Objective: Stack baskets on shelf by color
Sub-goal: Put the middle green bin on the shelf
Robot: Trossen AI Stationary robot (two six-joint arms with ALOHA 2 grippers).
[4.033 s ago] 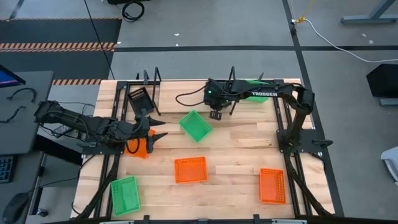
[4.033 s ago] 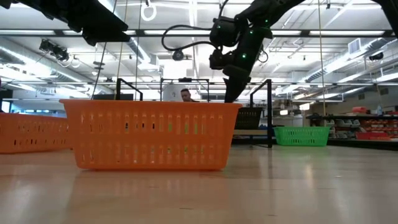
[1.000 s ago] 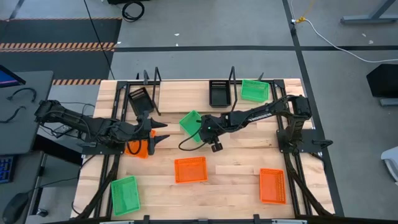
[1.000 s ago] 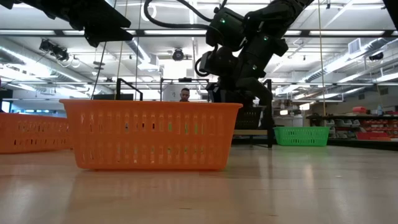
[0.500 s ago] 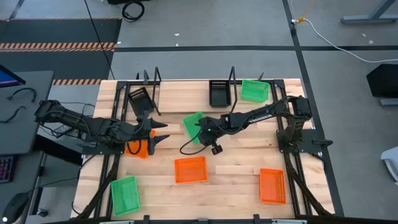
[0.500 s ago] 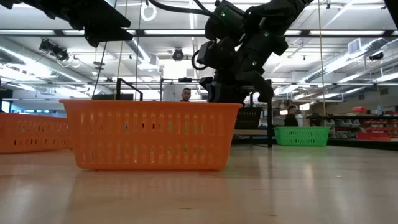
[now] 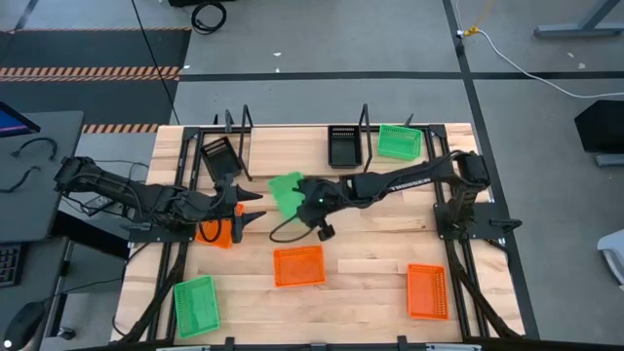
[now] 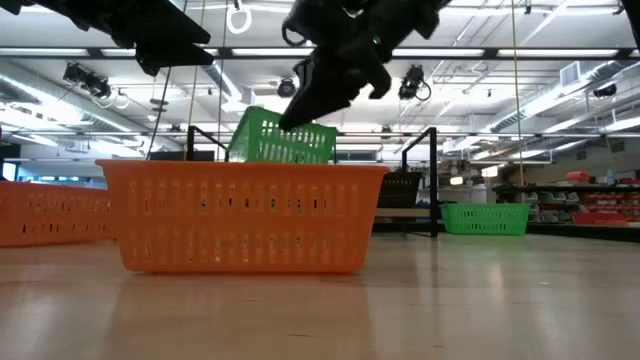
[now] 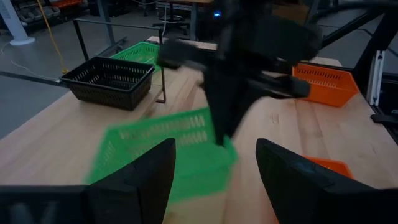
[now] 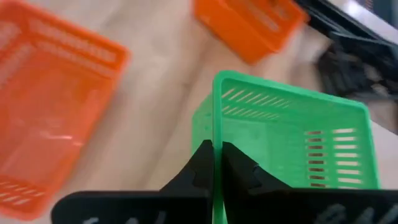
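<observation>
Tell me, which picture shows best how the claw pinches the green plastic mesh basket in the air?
The right wrist view: the right gripper is shut on the green plastic mesh basket's wall. The low view shows it lifted and tilted; the high view partly hides it; the left wrist view blurs it.

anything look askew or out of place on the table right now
One green basket is off the table and tilted, hanging from the right gripper, which is shut on its wall. The left gripper sits open over an orange basket. Other baskets lie scattered at mixed angles.
</observation>
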